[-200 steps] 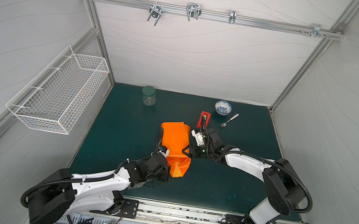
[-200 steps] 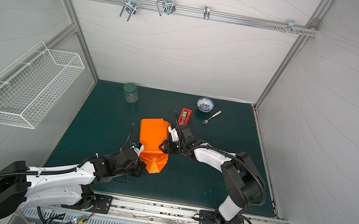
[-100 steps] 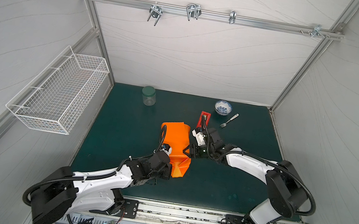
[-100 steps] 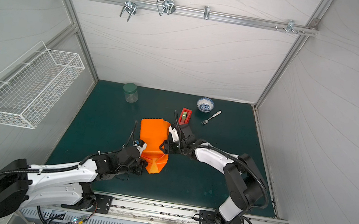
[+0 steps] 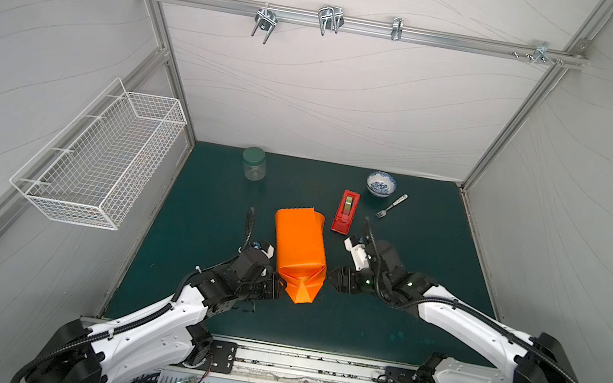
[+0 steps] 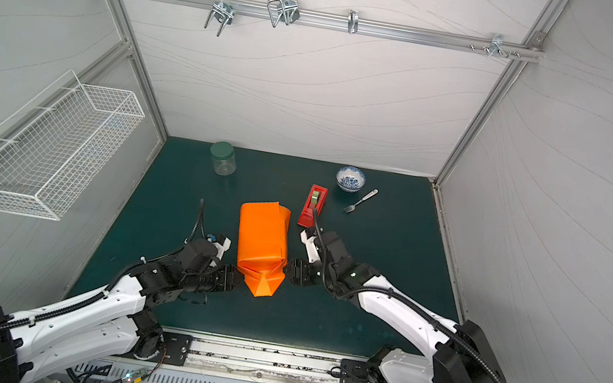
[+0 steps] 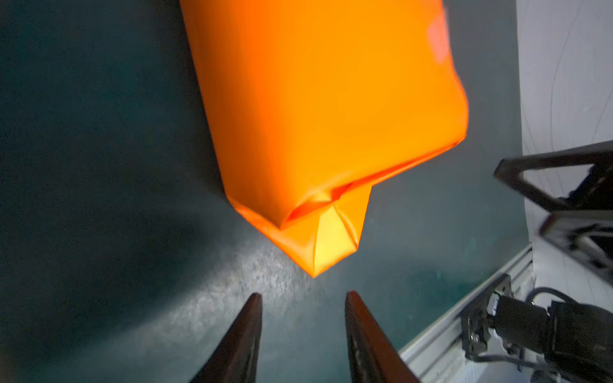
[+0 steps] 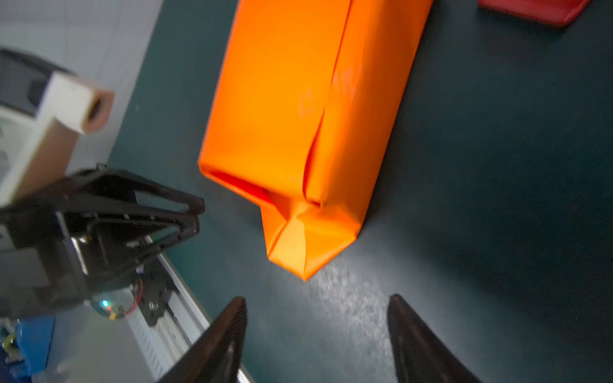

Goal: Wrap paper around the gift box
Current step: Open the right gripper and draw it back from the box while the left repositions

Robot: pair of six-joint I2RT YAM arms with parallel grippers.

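Closing paper's [image 5: 300, 242] near end; pointed flap [image 7: 328, 245] loose.
Left gripper [image 7: 302, 295] and right gripper [image 8: 316, 298] flank it, both released, empty. Next, probably: fold flap up, tape it.

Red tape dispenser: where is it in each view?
Both top views: tape dispenser just right of the paper's far end.
Left wrist: not in it.
Right wrist: red sliver at the frame edge, beyond the paper.
Shared landmark: the paper's folded tip, in all four.
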